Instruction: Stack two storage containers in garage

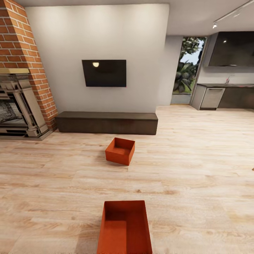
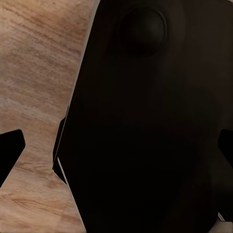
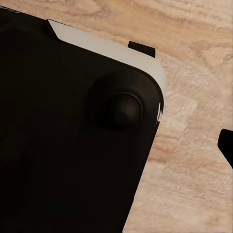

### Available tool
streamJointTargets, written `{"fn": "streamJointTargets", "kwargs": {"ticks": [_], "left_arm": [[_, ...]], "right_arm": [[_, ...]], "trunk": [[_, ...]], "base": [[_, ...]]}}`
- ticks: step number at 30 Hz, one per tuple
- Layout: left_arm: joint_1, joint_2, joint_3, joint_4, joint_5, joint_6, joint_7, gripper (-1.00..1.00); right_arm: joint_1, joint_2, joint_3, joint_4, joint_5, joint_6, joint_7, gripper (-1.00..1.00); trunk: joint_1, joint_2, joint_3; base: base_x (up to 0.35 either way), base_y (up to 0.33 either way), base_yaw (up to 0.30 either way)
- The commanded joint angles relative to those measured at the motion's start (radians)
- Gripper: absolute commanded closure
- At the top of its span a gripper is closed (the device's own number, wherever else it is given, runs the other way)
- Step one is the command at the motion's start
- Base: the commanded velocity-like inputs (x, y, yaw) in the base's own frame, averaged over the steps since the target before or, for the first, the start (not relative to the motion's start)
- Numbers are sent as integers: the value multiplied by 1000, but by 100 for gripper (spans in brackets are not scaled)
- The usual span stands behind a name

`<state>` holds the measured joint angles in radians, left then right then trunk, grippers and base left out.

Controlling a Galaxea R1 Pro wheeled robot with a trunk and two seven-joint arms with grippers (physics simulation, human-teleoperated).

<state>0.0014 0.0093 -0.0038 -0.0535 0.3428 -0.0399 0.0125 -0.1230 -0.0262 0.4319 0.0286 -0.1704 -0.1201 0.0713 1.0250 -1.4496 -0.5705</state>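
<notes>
Two orange-red storage containers stand open-topped on the living room's light wood plank floor. The near container [image 1: 125,231] lies straight ahead, cut off by the head view's lower edge. The far container [image 1: 120,151] sits a few steps beyond it, turned slightly, short of the dark bench. Seen from the left wrist, my left gripper [image 2: 116,148] is open, with one black fingertip [image 2: 10,149] at each side edge and nothing between them. My right gripper [image 3: 116,145] also looks open and empty; one fingertip [image 3: 227,144] shows, while the other is lost against my dark base. The garage is out of view.
A long dark low bench [image 1: 107,122] runs along the white wall under a black TV [image 1: 104,73]. A red brick fireplace [image 1: 21,102] stands at the left. Kitchen cabinets [image 1: 225,97] and a glazed opening [image 1: 187,67] are at the back right. Wood floor surrounds both containers.
</notes>
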Motion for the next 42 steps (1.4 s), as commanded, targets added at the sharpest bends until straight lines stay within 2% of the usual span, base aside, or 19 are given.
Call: {"fn": "streamJointTargets", "kwargs": {"ticks": [1,42], "left_arm": [[0,0,-1,-1,4,-2,1,-100],[0,0,-1,-1,4,-2,1,-100]], "right_arm": [[-1,0,7,3,-11,-6,5,-100],[-1,-5,7,4,-11,-6,6,-100]], "trunk": [[0,0,-2],[0,0,-60]], "base": [[0,0,0],[0,0,0]]}}
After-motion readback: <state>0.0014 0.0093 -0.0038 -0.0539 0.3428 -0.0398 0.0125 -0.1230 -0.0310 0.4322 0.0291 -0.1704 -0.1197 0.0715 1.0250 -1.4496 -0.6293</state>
